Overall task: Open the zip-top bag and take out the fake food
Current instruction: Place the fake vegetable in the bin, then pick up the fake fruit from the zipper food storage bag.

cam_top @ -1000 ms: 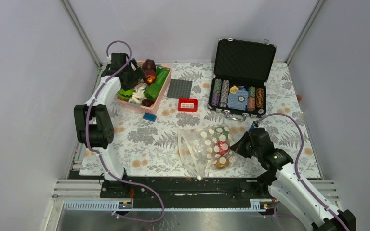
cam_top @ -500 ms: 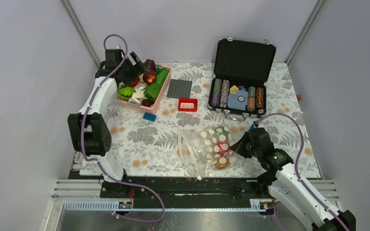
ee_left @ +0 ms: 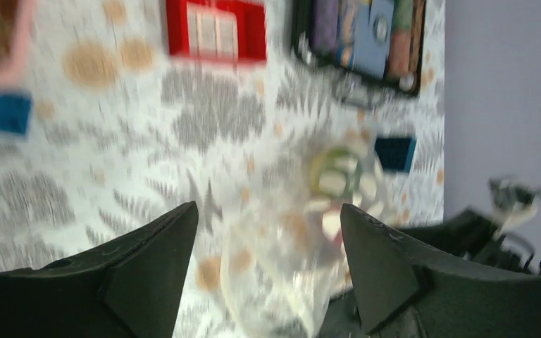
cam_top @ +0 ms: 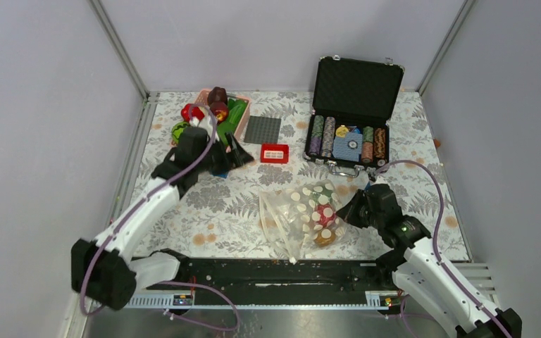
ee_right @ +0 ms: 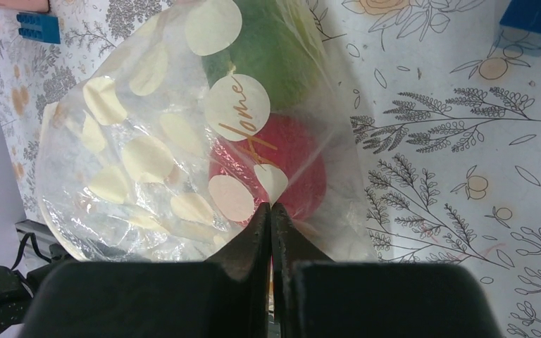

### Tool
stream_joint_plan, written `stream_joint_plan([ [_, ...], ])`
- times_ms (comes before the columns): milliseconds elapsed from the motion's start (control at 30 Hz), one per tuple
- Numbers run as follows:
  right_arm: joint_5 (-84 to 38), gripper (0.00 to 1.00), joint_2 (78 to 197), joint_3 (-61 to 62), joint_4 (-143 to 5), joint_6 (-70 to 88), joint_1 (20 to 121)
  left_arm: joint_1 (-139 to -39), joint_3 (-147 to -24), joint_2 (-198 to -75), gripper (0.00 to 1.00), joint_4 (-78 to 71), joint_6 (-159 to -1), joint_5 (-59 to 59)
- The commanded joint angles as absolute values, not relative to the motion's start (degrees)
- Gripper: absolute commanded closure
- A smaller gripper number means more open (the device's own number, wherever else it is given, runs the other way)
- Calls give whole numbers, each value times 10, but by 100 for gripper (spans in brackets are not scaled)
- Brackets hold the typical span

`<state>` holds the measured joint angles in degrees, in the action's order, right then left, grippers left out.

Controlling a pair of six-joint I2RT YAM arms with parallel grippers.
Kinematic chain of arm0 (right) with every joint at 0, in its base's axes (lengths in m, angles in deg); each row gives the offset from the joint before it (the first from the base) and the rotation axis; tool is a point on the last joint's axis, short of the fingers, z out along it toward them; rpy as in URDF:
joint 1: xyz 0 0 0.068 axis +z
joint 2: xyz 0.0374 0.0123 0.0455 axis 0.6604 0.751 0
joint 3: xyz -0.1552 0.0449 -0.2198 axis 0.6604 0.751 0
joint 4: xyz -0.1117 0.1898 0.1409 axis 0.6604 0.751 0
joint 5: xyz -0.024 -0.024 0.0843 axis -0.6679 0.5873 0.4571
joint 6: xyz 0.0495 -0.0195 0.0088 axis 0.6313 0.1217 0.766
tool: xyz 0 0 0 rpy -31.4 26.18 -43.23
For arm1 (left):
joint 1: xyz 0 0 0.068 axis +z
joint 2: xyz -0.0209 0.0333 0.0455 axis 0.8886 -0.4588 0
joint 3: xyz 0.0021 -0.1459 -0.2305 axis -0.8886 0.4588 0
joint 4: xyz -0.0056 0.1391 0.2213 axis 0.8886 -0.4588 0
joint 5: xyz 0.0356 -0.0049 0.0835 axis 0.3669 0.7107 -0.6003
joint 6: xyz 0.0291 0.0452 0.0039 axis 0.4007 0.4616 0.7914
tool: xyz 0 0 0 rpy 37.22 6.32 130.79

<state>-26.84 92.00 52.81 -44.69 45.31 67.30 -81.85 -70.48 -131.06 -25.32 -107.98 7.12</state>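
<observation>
right claw (ee_right: 271, 211) pinches the bag (cam_top: 297, 217) at 3 o'clock; left claw (ee_left: 268, 206) hangs spread at the bag's 11 o'clock.

Crumpled clear cream-dotted zip-top bag (cam_top: 289, 220), red and green fake food (cam_top: 323, 213) inside.

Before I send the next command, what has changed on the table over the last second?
The left fingers swung away from the basket at the back and came toward the middle. They now stand open and empty, facing the bag. I can't see that anything was picked up or dropped. Unchanged: the right fingers stay pinched on the bag's edge, the bag lies where it was, and the food is still inside.
</observation>
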Motion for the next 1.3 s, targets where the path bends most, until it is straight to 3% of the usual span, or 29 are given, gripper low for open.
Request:
stream_joint_plan([
  [0, -269, 100, 916, 494, -458, 430, 671, -861, -583, -1178, 27, -220, -1145, 22],
  [167, -249, 100, 934, 457, -457, 407, 671, -902, -480, -1037, 38, -251, -1196, -6],
  [300, -231, 100, 952, 430, -456, 399, 675, -949, -430, -995, 42, -252, -1223, -8],
  [767, -271, 100, 954, 397, -424, 406, 722, -1096, -360, -1056, 49, -150, -1285, -70],
  [1267, -277, 100, 927, 449, -437, 441, 723, -1159, -327, -1118, 55, -86, -1330, -97],
])
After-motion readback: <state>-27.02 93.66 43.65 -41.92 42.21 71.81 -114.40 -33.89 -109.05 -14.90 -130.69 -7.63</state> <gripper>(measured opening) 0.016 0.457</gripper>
